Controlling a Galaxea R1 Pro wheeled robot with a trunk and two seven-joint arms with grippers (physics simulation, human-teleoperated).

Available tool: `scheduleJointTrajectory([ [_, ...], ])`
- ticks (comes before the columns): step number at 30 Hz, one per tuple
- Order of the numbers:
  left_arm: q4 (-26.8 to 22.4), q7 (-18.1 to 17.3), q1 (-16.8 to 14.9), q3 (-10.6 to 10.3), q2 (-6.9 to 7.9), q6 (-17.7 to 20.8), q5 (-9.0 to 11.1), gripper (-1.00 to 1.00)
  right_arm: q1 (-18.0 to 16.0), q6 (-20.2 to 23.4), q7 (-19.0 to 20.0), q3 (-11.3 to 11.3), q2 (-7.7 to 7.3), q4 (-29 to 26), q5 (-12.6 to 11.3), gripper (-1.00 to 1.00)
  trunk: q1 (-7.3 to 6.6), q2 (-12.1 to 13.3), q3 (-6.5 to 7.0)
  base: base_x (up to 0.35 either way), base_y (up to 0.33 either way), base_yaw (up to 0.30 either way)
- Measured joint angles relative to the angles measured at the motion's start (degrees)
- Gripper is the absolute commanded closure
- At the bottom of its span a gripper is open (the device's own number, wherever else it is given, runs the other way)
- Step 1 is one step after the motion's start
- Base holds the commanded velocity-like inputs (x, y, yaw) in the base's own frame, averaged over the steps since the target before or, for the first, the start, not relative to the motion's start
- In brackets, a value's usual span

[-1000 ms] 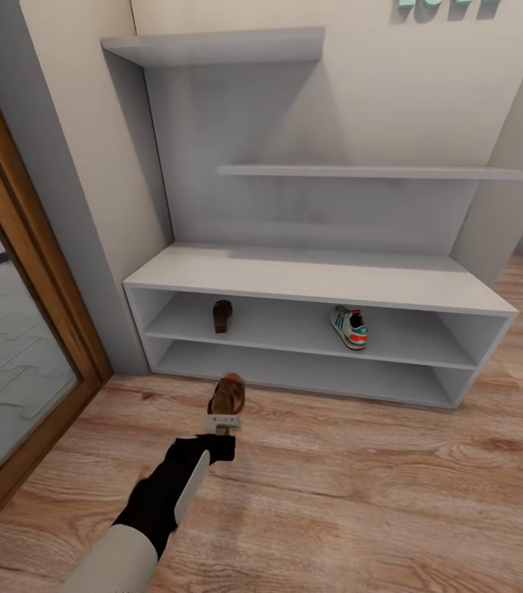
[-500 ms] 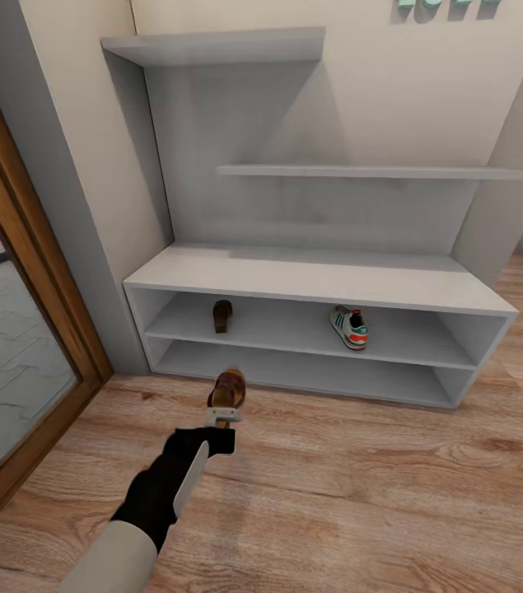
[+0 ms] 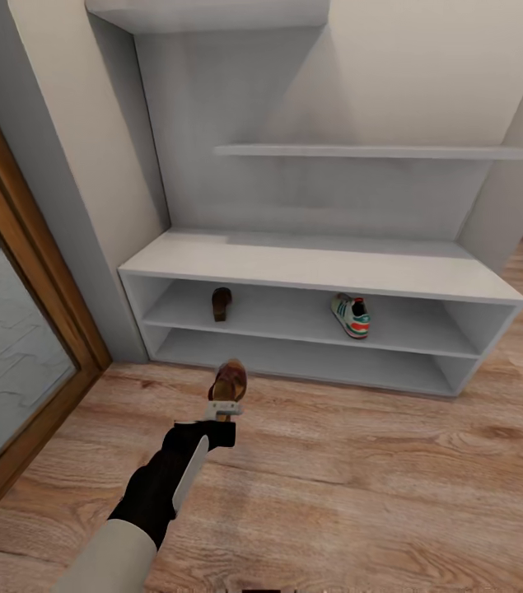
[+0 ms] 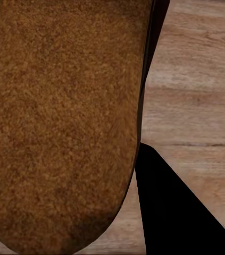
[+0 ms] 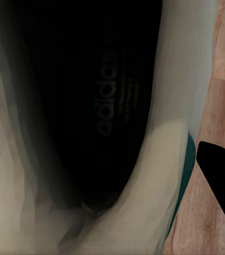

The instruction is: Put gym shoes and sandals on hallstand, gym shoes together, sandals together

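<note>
Camera tilted down, held sandal (image 3: 229,383), hallstand (image 3: 319,268) holding sandal, sneaker (image 3: 350,315)

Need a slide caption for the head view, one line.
Left gripper carries a sandal toward the hallstand, where its mate and a gym shoe sit.

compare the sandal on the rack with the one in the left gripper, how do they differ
The shelved sandal rests on the hallstand's upper open shelf; the held sandal hangs above the corridor floor in the left gripper. The shelved sandal looks darker, in shadow; the held sandal is lit, orange-brown. Both are flat and brown.
</note>
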Motion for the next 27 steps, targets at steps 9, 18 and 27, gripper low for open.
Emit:
scheduleJointTrajectory([
  [9, 0.1, 0.0, 0.0, 0.0, 0.00, 0.0, 0.1, 1.00, 0.0, 0.0, 0.0, -0.2, 0.00, 0.0, 2.4, 1.00, 0.23, -0.1, -2.84, 0.000, 0.000, 0.000],
  [18, 0.2, 0.0, 0.0, 0.0, 0.05, -0.1, 0.0, 1.00, 0.0, 0.0, 0.0, -0.2, 0.00, 0.0, 2.8, 1.00, 0.43, -0.2, -5.24, 0.000, 0.000, 0.000],
  [27, 0.2, -0.1, 0.0, -0.1, -0.04, -0.3, 0.0, 1.00, 0.0, 0.0, 0.0, -0.2, -0.01, 0.0, 2.8, 1.00, 0.42, -0.2, -5.29, 0.055, 0.000, 0.000],
])
